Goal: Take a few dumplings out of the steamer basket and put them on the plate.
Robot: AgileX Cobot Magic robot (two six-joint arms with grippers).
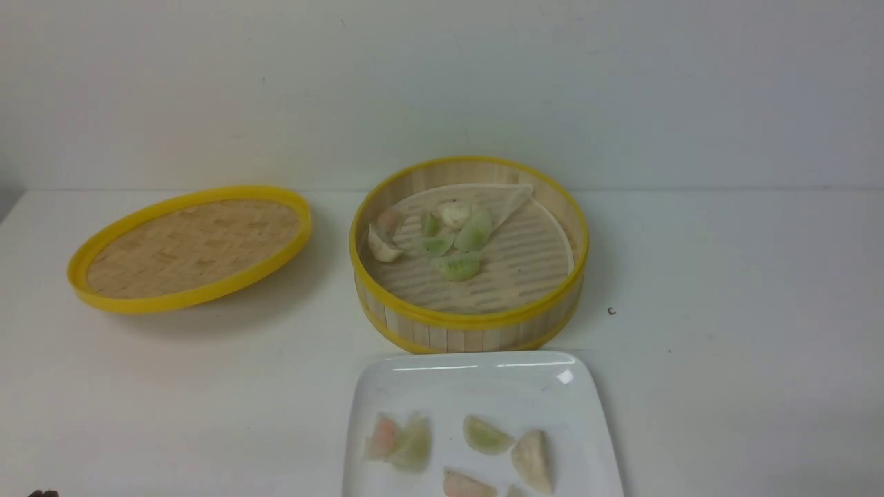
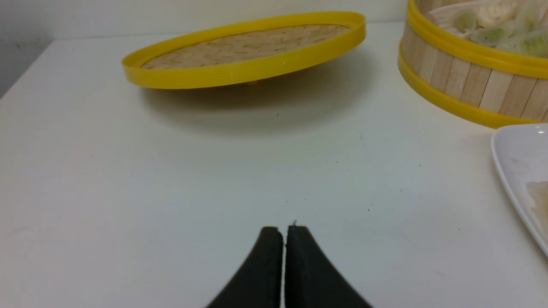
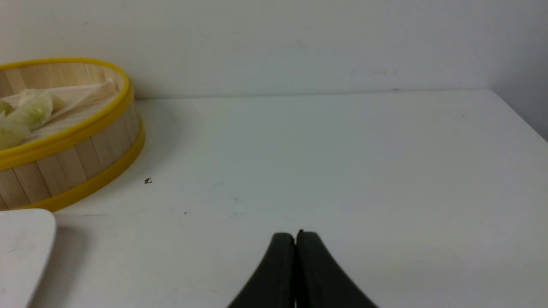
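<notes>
The steamer basket (image 1: 469, 330) stands at the table's middle with several dumplings (image 1: 456, 266) on its slatted floor, beside a folded liner sheet. In front of it the white plate (image 1: 483, 386) holds several dumplings (image 1: 487, 435), green, pinkish and cream. Neither arm shows in the front view. In the left wrist view my left gripper (image 2: 284, 229) is shut and empty over bare table, well to the left of the plate and the basket (image 2: 471, 85). My right gripper (image 3: 295, 234) is shut and empty too, with the basket (image 3: 77, 158) and plate corner (image 3: 25, 239) off to its side.
The shallow woven lid (image 1: 190, 245) with its yellow rim lies tilted to the left of the basket, also in the left wrist view as the lid (image 2: 244, 53). A small dark crumb (image 1: 611, 311) lies right of the basket. A wall runs behind the table.
</notes>
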